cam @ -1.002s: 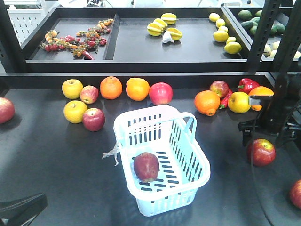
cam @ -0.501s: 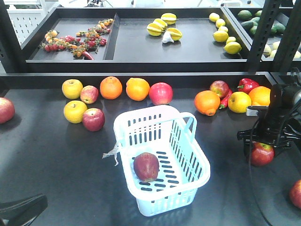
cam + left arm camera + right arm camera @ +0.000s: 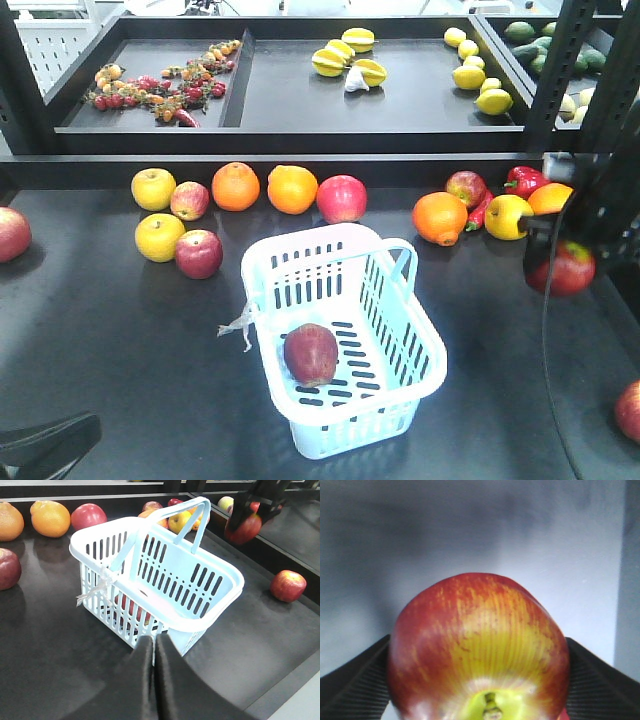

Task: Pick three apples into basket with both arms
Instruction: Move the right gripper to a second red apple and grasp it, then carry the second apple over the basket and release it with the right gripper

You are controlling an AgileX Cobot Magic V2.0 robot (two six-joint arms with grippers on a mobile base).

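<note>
1. The right tool (image 3: pixel 562 262) clamps a red apple (image 3: pixel 567 272) between its two fingers. It holds the fruit clear of the bench (image 3: pixel 120 330), to the right of the basket (image 3: pixel 300 268) and apart from it.
2. A second apple (image 3: pixel 311 354) lies on the basket's floor.
3. A third apple (image 3: pixel 630 410) sits on the bench at the right edge.
4. A fourth apple (image 3: pixel 199 253) rests left of the basket, touching a yellow apple (image 3: pixel 160 237).
5. The left tool (image 3: pixel 152 652) has its fingers pressed together with nothing between them, well above the bench and away from the basket.
</note>
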